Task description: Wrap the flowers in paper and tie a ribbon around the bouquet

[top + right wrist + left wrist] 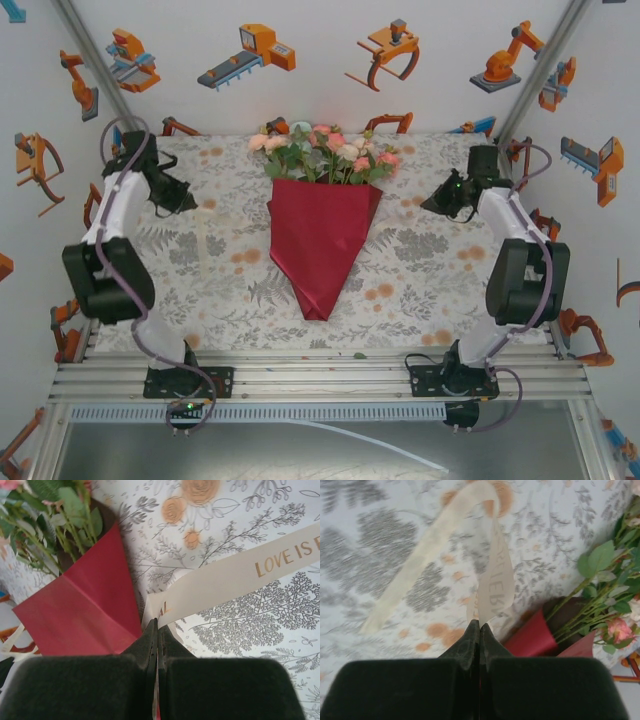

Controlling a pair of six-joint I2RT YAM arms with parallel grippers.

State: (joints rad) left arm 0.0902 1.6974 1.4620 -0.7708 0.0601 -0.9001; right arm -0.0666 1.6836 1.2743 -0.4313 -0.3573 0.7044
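The bouquet lies in the middle of the table: the dark red paper (320, 240) is folded into a cone with its tip toward the near edge, and the flowers (325, 150) fan out of its far end. My left gripper (188, 200) hangs left of the cone. In the left wrist view it (480, 622) is shut on the cream ribbon (495, 585), which loops up and trails left across the cloth. My right gripper (432, 205) hangs right of the cone. In the right wrist view it (158, 621) is shut on the ribbon (235, 577) with gold lettering, beside the paper (85, 610).
A leaf-and-orange-dot printed cloth (420, 270) covers the table. A pale stretch of ribbon (205, 245) lies on it left of the cone. White walls with robot pictures enclose the back and both sides. The arm bases sit on the metal rail (320, 375) at the near edge.
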